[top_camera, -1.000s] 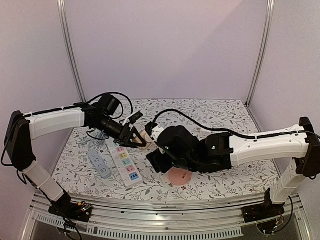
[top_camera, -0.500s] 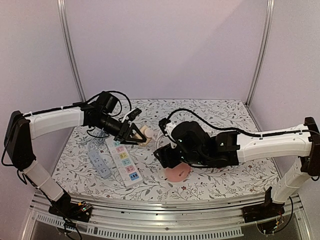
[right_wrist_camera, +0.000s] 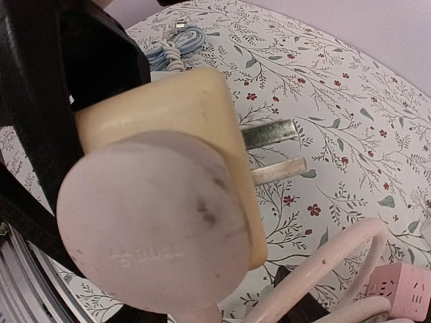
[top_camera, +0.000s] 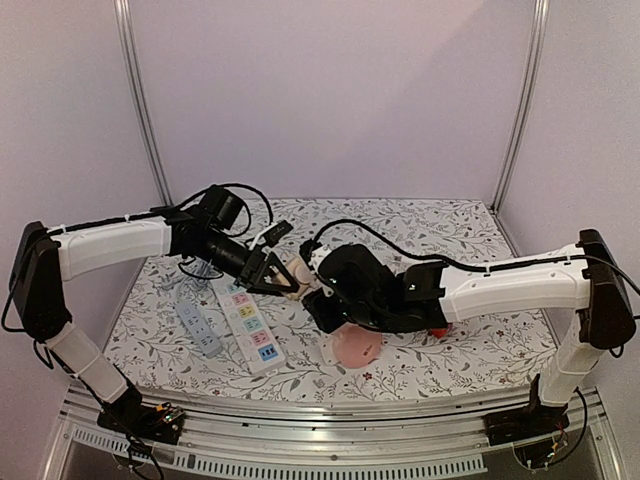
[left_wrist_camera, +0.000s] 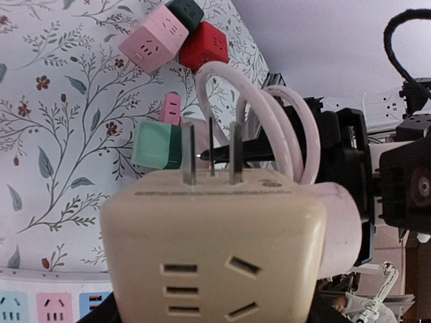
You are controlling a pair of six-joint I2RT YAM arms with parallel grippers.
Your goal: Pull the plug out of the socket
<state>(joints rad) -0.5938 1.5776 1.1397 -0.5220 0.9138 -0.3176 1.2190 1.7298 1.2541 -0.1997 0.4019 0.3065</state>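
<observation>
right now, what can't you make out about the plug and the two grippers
- Top external: fingertips of the right gripper, hidden under the right arm; whether they clamp the pink plug is unclear.
- Left wrist: fingers of the left gripper, mostly cut off at the bottom edge behind the cream cube socket.
- Both wrist views: the plug's pins, hidden inside the socket.
- Right wrist: raised lettering on the plug's face, blurred.
</observation>
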